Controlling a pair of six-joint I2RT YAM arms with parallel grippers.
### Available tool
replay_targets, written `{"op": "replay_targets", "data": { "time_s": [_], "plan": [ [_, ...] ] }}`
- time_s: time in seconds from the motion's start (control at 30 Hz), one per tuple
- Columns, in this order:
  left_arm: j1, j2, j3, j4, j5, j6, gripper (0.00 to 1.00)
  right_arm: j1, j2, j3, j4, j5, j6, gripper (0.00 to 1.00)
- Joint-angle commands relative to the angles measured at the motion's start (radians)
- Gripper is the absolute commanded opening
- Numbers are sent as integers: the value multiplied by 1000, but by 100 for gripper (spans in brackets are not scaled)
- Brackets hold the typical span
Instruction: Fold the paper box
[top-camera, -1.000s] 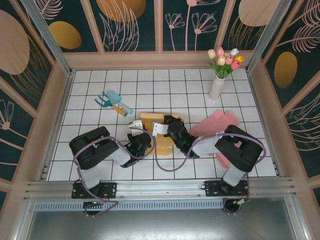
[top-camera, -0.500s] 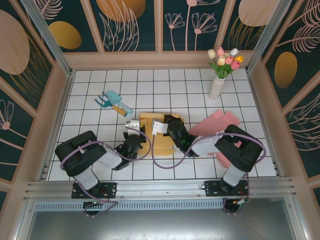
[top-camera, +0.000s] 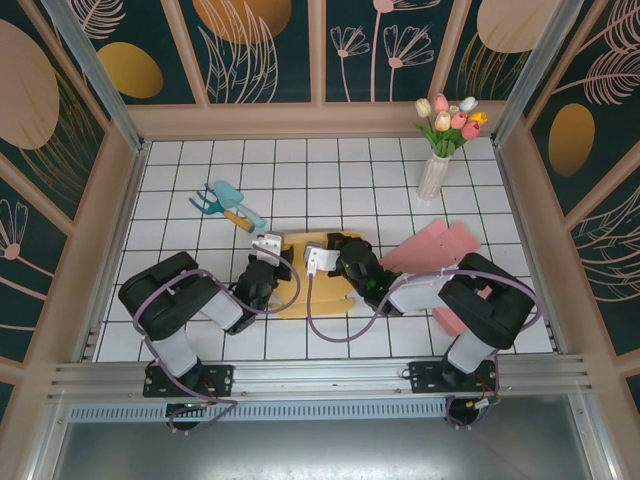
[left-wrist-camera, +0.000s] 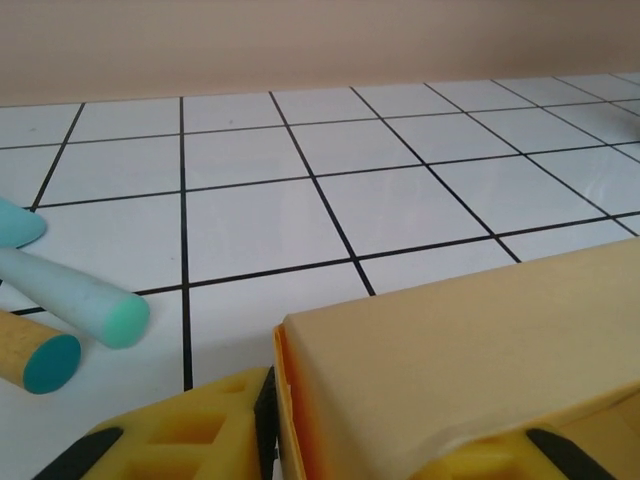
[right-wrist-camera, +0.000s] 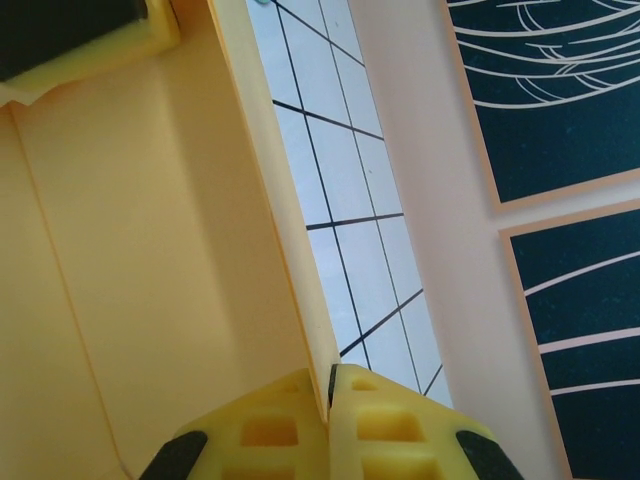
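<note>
The yellow paper box (top-camera: 330, 292) lies partly folded on the tiled table between my two grippers. My left gripper (top-camera: 272, 252) is closing on its left end. In the left wrist view a folded part of the box (left-wrist-camera: 450, 350) sits between the yellow fingers (left-wrist-camera: 180, 435), and the left pad touches its edge; I read the left gripper (left-wrist-camera: 390, 430) as still closing on it. My right gripper (top-camera: 322, 258) is at the box's right side. In the right wrist view the right gripper (right-wrist-camera: 330, 385) is shut on a thin upright wall of the box (right-wrist-camera: 270, 200).
Teal garden tools (top-camera: 230, 205) lie behind and to the left, their handles (left-wrist-camera: 75, 295) close to the left gripper. A vase of tulips (top-camera: 440, 150) stands at the back right. Pink paper sheets (top-camera: 440, 245) lie right of the box. Wooden walls ring the table.
The left arm's elbow swung out to the left and its gripper turned and rose a little at the box's left end, jaws a little wider. The box turned slightly. The right gripper kept its hold.
</note>
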Motion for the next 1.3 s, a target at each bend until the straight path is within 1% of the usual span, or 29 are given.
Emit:
{"op": "replay_targets", "data": {
  "time_s": [0.0, 0.1, 0.13, 0.23, 0.3, 0.33, 0.47, 0.5, 0.57, 0.67, 0.8, 0.9, 1.03, 1.1, 1.27],
  "plan": [
    [8, 39, 47, 6, -4, 2, 26, 7, 40, -45, -215, -118, 79, 0],
    [7, 59, 77, -63, -164, -43, 14, 7, 56, -35, -219, -79, 83, 0],
    [6, 59, 81, -93, -250, -64, 10, 7, 59, -33, -217, -63, 83, 0],
    [6, 42, 101, -204, -444, -116, 3, 5, 61, -31, -212, -42, 82, 0],
    [6, 38, 109, -242, -498, -127, 1, 1, 61, -24, -214, -39, 92, 0],
    [7, 40, 109, -248, -507, -127, 0, 0, 63, -20, -214, -37, 97, 0],
    [6, 71, 148, -335, -575, -164, 0, -5, 88, -16, -199, -8, 98, 0],
    [6, 79, 155, -345, -575, -170, 0, -5, 93, -16, -196, -4, 98, 0],
    [7, 82, 167, -350, -541, -172, 1, -5, 95, -13, -195, -8, 104, 0],
    [6, 65, 154, -312, -435, -158, 7, -4, 89, -15, -197, -20, 123, 0],
    [6, 22, 118, -257, -293, -137, 20, -4, 88, -14, -199, -30, 137, 0],
    [7, -13, 92, -238, -220, -137, 28, -4, 95, -8, -202, -36, 145, 0],
    [7, -37, 63, -216, -141, -140, 37, -2, 94, -7, -202, -40, 155, 0],
    [6, -71, 50, -215, -111, -144, 40, -1, 88, -9, -203, -39, 157, 0],
    [6, -89, 15, -184, -44, -158, 45, 1, 82, -9, -209, -39, 159, 0]
  ]
}}
